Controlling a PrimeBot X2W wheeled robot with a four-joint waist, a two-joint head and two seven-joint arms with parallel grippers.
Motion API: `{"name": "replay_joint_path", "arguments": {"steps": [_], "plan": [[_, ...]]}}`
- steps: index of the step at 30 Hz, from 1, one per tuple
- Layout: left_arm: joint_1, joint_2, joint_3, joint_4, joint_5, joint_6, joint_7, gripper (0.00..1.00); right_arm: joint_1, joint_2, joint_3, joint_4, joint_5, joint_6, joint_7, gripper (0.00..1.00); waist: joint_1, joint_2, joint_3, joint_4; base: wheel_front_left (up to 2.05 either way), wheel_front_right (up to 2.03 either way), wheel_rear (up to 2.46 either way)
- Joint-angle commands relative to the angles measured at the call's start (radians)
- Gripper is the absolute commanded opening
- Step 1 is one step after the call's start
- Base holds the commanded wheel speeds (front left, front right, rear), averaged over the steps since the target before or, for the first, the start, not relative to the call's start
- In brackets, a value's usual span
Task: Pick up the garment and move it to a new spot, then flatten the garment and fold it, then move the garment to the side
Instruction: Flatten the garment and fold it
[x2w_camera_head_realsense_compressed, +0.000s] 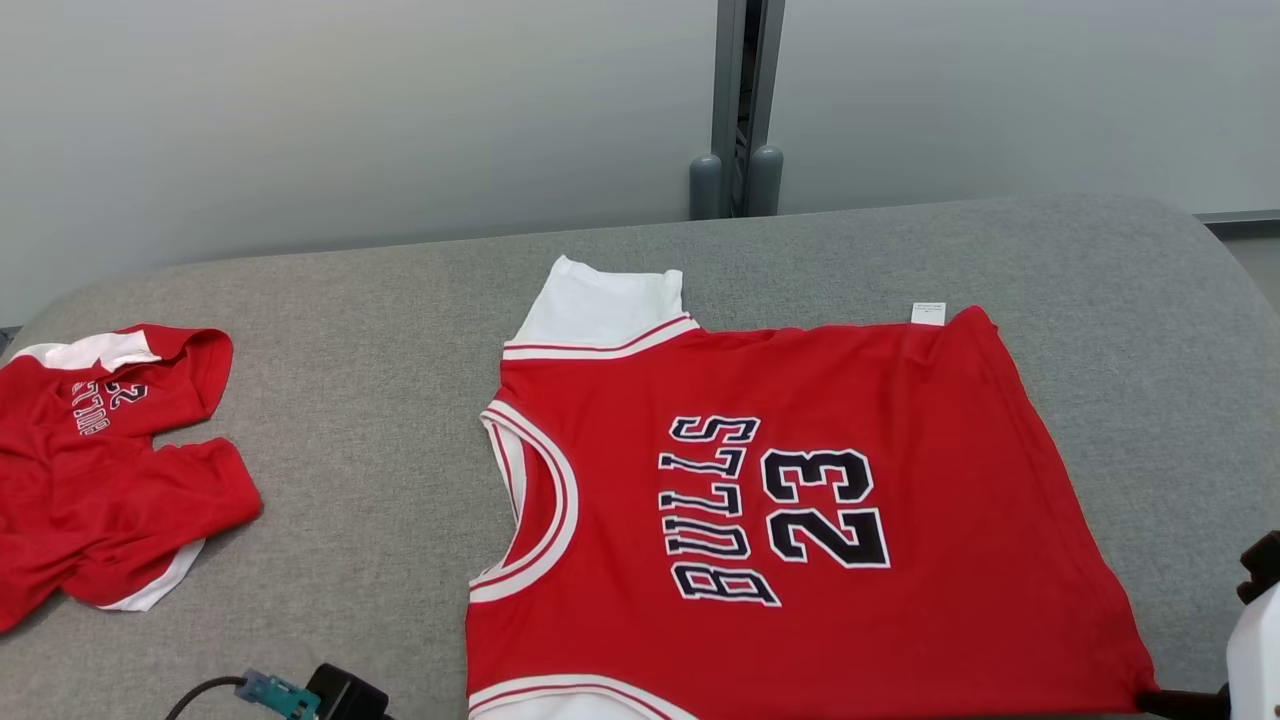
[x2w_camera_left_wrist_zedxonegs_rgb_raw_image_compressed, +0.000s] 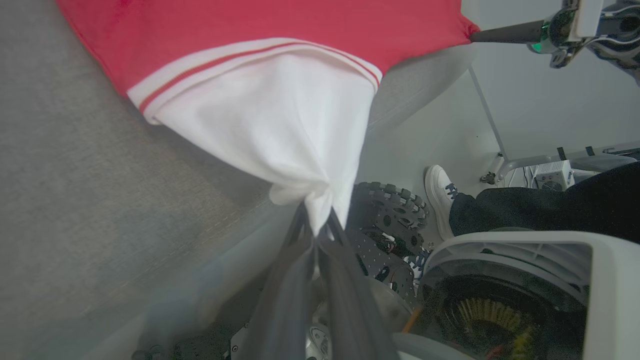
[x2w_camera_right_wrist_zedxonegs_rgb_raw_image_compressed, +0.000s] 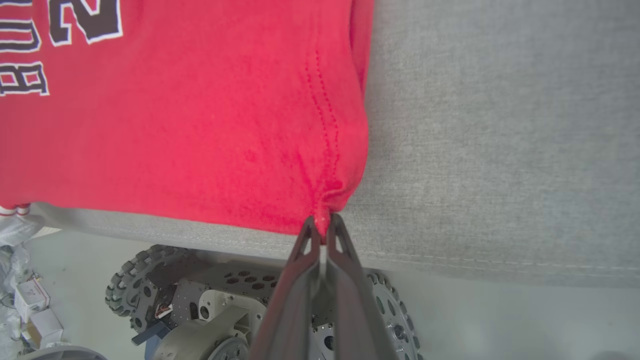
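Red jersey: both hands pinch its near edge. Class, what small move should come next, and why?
Probably move both hands a little inward over the table and lower them, to lay the near edge down flat. The red jersey's near edge is still held up off the grey table, the left hand is shut on its white sleeve, and the right hand on its red hem corner.

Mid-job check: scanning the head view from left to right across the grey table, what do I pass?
Crumpled red garment → spread-out Bulls jersey → right arm's pale forearm at the frame's edge.
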Motion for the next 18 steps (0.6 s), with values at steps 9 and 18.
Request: {"name": "replay_joint_path", "arguments": {"steps": [9, 18], "plan": [[-0.009, 0.013, 0.019, -0.049, -0.029, 0.002, 0.006, 0.00, 0.033, -0.021, -0.061, -0.059, 0.000, -0.001, -0.004, 0.00, 0.0001, -0.0001, 0.021, 0.002, 0.00, 0.00, 0.00], [-0.060, -0.018, 0.085, -0.090, -0.133, -0.005, -0.006, 0.00, -0.015, 0.019, -0.127, -0.054, -0.027, -0.001, -0.012, 0.00, 0.0001, -0.0001, 0.062, 0.006, 0.00, 0.00, 0.00]]}}
